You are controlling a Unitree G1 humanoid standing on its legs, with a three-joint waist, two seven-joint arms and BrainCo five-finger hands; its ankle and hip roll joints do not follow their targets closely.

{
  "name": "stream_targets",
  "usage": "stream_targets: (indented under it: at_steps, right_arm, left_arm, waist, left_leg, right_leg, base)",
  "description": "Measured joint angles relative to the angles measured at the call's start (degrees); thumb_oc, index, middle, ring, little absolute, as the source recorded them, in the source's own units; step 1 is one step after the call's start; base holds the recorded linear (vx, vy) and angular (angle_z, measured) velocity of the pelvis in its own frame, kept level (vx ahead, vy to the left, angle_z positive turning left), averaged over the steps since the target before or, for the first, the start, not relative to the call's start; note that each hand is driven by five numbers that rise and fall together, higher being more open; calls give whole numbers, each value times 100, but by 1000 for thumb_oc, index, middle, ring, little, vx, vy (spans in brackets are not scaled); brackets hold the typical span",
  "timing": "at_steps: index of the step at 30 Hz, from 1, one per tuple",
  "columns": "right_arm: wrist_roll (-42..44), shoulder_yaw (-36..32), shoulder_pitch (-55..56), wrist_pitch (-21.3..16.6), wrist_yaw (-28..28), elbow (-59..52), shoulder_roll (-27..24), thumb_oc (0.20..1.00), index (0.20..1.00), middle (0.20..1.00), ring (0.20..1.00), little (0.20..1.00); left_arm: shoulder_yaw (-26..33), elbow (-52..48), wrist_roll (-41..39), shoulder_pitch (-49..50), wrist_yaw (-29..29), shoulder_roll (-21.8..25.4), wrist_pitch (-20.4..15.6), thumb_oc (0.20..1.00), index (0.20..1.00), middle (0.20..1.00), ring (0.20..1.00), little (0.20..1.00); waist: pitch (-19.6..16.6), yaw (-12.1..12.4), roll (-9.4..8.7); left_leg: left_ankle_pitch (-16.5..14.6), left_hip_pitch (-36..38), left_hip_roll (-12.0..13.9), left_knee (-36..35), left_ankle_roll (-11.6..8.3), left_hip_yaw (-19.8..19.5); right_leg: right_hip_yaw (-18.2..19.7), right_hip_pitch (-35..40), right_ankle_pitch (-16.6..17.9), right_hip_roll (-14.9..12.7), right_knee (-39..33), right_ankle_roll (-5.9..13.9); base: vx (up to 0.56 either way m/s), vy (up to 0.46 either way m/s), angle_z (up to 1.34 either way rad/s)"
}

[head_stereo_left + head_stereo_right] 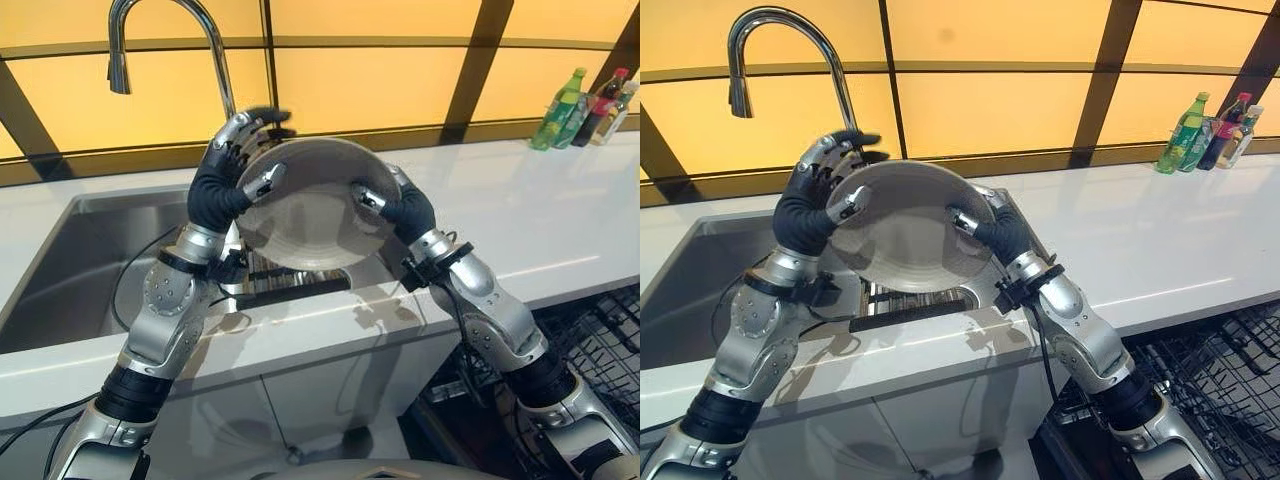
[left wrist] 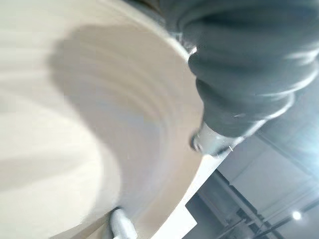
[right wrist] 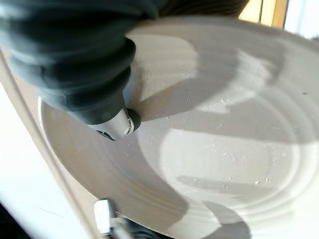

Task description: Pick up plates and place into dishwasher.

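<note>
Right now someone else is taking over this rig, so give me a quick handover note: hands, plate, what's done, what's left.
Left hand: curled round the plate's left rim, thumb on its face.
Right hand: gripping the right rim the same way.
Plate: lifted, tilted up on edge between both hands, above the sink edge, just right of the faucet.
Dishwasher rack: open at the robot's lower right; I can't tell what it holds.
Done: plate picked up.
Left: carry it right and down, likely on one hand, and slot it into the rack. Mind the faucet when swinging out.
</note>
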Motion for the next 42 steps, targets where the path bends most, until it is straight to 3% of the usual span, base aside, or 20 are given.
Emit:
stream_targets:
  at_steps: [3, 9, 17, 23, 30, 35, 39, 42]
  right_arm:
    - [-555, -279, 21, 48, -56, 3, -174, 200, 200, 200, 200, 200]
    - [-1042, -1471, 349, 37, -321, 55, -564, 200, 200, 200, 200, 200]
    - [-1899, -2859, 1701, -12, -889, 165, -812, 200, 200, 200, 200, 200]
    - [-2333, -3725, 2527, -84, -1168, 173, -841, 200, 200, 200, 200, 200]
    - [-3197, -4370, 3316, -81, -1383, 506, -950, 200, 200, 200, 200, 200]
    - [-3451, -4457, 3502, -72, -1571, 1089, -951, 200, 200, 200, 200, 200]
    - [-3929, -4444, 3397, -79, -1871, 1273, -1193, 200, 200, 200, 200, 200]
    - [-4074, -4398, 3082, -88, -2108, 1500, -1563, 200, 200, 200, 200, 200]
  left_arm:
    - [452, 0, 8, 2, 328, -4, -16, 1000, 1000, 1000, 1000, 1000]
    - [1134, 4, 133, 65, 666, 0, -107, 1000, 1000, 1000, 1000, 1000]
    - [1743, 21, 101, 535, 766, -2, -140, 1000, 1000, 1000, 1000, 1000]
    - [2011, 90, 102, 757, 675, -10, -128, 1000, 1000, 1000, 1000, 1000]
    - [2528, 295, 118, 1018, 592, -3, -81, 1000, 1000, 1000, 1000, 1000]
    - [2658, 382, 130, 1178, 609, -2, -19, 1000, 1000, 1000, 1000, 1000]
    - [2624, 386, 232, 1239, 771, -3, -26, 1000, 1000, 1000, 1000, 1000]
    - [2573, 384, 243, 1228, 1017, -6, -128, 1000, 1000, 1000, 1000, 1000]
  waist:
    - [-3, -82, -4]
    - [-4, -142, -13]
    - [17, -622, -1]
    - [151, -1048, 193]
    - [260, -1325, 354]
    - [414, -1349, 486]
    - [562, -1344, 719]
    - [876, -1342, 955]
  left_leg:
    - [2, 9, 12, -25, 1, 61]
    - [-11, 152, 58, -114, -7, 303]
    - [-155, 322, 186, -122, -50, 795]
    - [-232, 422, 286, -122, -100, 1106]
    - [-275, 395, 363, -124, -135, 1239]
    - [-299, 371, 351, -146, -101, 1256]
    - [-234, 90, 291, -120, -81, 1273]
    - [-151, -129, 198, -117, -22, 1262]
  right_leg:
    - [34, -20, 1, 8, 0, 0]
    - [296, -80, 5, 61, 3, -4]
    - [757, -166, 80, 197, -84, -44]
    - [1079, -240, 117, 324, -87, -65]
    - [1243, -362, 141, 412, -84, -87]
    - [1269, -413, 141, 397, -79, -81]
    - [1320, -757, 163, 364, 67, -72]
    - [1354, -1015, 212, 278, 143, -21]
  base:
    - [-28, -15, -7]
    - [-4, -25, -22]
    - [3, -80, -33]
    - [27, -130, -31]
    - [8, -138, -14]
    - [-46, -75, -3]
    - [-136, 22, -3]
    - [-153, 24, -1]
